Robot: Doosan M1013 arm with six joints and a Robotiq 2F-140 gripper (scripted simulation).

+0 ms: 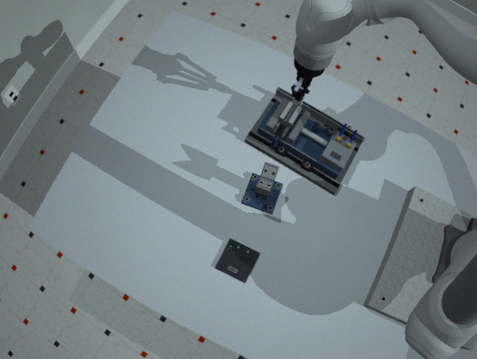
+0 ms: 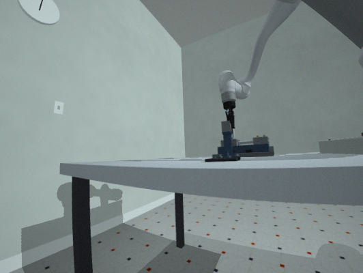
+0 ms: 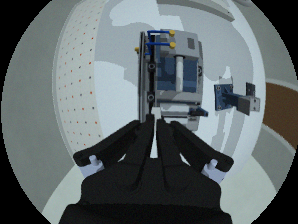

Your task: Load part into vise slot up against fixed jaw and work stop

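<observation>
While the arm reaches in from the upper right of the top view, its gripper [image 1: 299, 93] hangs over the far end of the vise [image 1: 305, 140], with the fingers pressed together and nothing between them. In the wrist view the two dark fingers meet in a point just before the near end of the vise [image 3: 168, 72].

The vise stands at an angle on the pale table [image 1: 134, 215]. A light block [image 1: 291, 116] lies lengthwise between its jaws, further along the vise than the gripper; whether it touches the fixed jaw or the work stop is too small to tell. At the other end of the vise sits a grey cylinder housing [image 1: 342, 152] with yellow fittings and blue hoses.

Near the vise, toward the middle of the table, a blue V-block stand [image 1: 262, 194] carries a grey piece on top. Further toward the front edge, well apart from both, lies the dark infeed plate [image 1: 237, 260]; no block is seen on it.

In the side view the gripper [image 2: 231, 117] points straight down above the vise [image 2: 250, 146], and the table top [image 2: 205, 170] rests on dark legs [image 2: 81, 222].
</observation>
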